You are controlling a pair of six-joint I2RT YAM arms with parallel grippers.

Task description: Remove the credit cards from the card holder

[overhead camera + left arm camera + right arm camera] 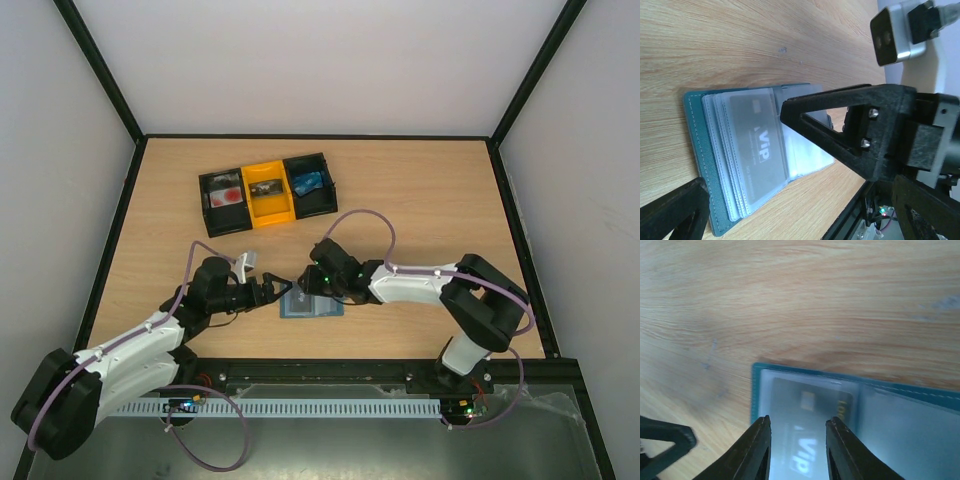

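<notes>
Right jaws narrowly apart over card holder

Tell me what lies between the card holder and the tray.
Bare table, plus the right gripper by the card holder, in the top view.

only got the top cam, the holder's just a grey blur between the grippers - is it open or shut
observer: open. in the left wrist view the card holder lies flat on the table with its clear sleeves fanned out.
operator: any card showing
observer: yes, a grey card printed "ViP" sits inside the top sleeve.
operator: right gripper got it yet
observer: no. the right wrist view shows the right gripper with its fingers apart over that card, and the card lies flat in the gap between them.
</notes>
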